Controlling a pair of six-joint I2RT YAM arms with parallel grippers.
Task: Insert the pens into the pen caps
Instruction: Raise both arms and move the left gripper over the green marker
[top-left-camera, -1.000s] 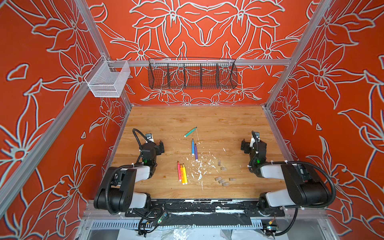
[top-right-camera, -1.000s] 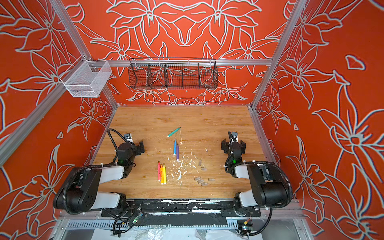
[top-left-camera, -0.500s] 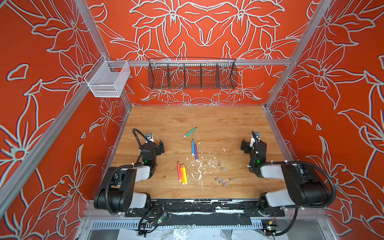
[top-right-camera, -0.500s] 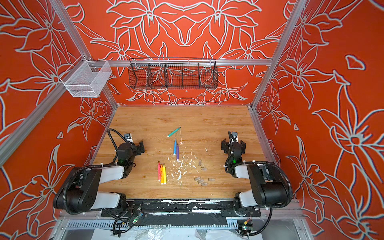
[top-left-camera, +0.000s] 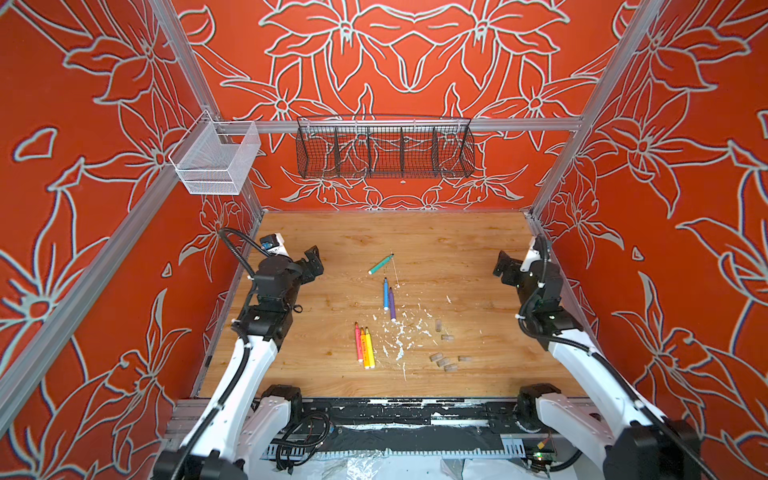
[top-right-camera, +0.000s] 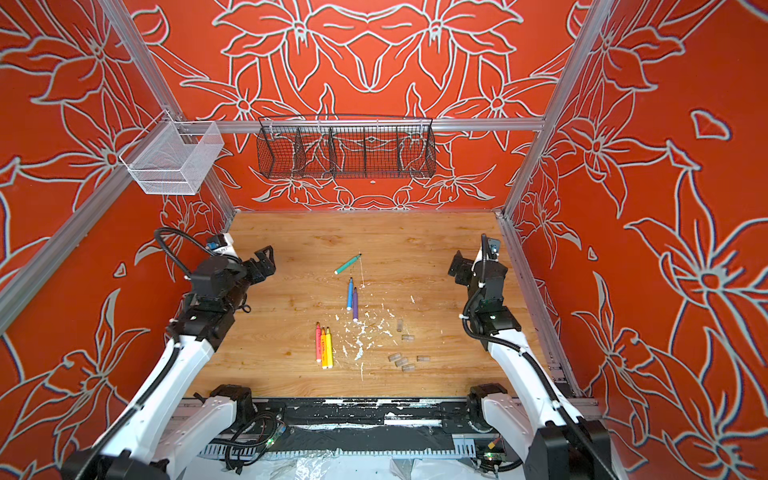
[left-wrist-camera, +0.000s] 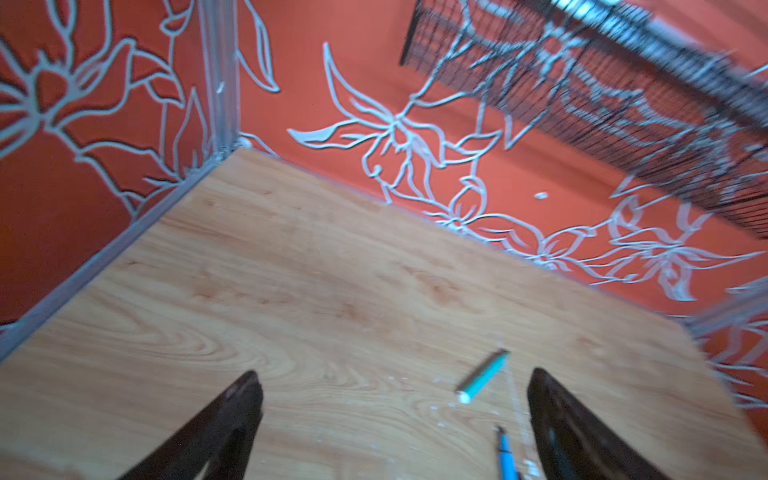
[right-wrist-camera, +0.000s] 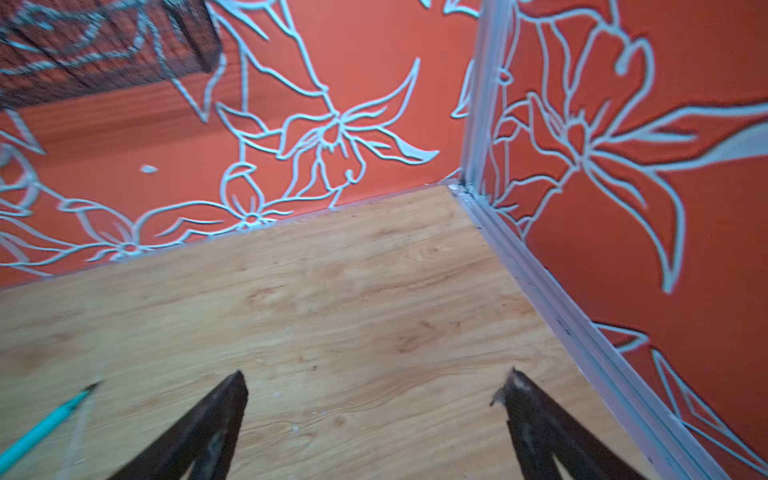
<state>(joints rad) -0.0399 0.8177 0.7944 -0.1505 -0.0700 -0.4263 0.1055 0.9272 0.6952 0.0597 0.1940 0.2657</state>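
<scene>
the wooden worktop (top-left-camera: 332, 232) is lying under the left claw (top-left-camera: 311, 264) and right claw (top-left-camera: 505, 270), both hanging spread wide and empty near opposite walls, while the pens (top-left-camera: 363, 347) are lying uncapped mid-worktop, the green pen (top-left-camera: 380, 264) farthest back, and the pen caps (top-left-camera: 441, 362) are sitting loose just right of them.

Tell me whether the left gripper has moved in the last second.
Yes. The left gripper has shifted farther up in a top view: from level with the blue pen to level with the green pen.
</scene>
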